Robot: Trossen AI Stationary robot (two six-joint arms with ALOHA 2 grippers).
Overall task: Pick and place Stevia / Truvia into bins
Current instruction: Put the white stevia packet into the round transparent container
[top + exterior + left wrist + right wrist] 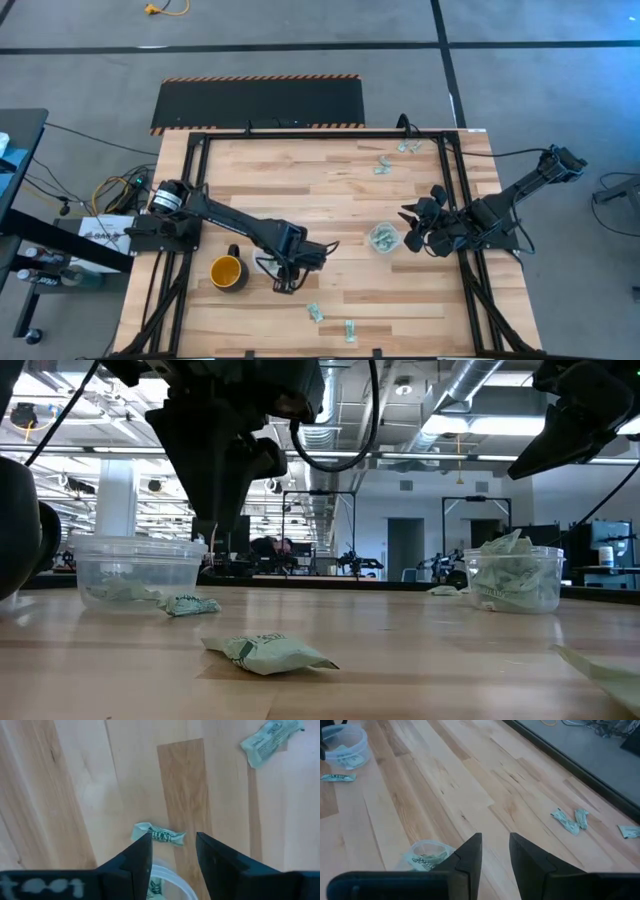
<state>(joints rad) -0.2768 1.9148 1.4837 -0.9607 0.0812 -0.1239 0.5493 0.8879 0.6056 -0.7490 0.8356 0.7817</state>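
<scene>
Left gripper (288, 284) hovers over the left clear cup (137, 569), near the tabletop's near-left area, just right of the yellow mug (227, 271). Fingers stand a narrow gap apart, nothing between them; cup rim shows just under them in the wrist view (172, 881). One sachet (159, 834) lies on the wood just beside that cup; a few sachets are inside it.

Right gripper (418, 228) hangs near the right edge, just right of the right cup (384, 238), which is full of sachets. Its fingers sit narrowly apart, empty.

Loose sachets: two near the near edge (333, 321), several by the far-right corner (394, 157). In the low view one crumpled sachet (268, 652) lies in the foreground.
</scene>
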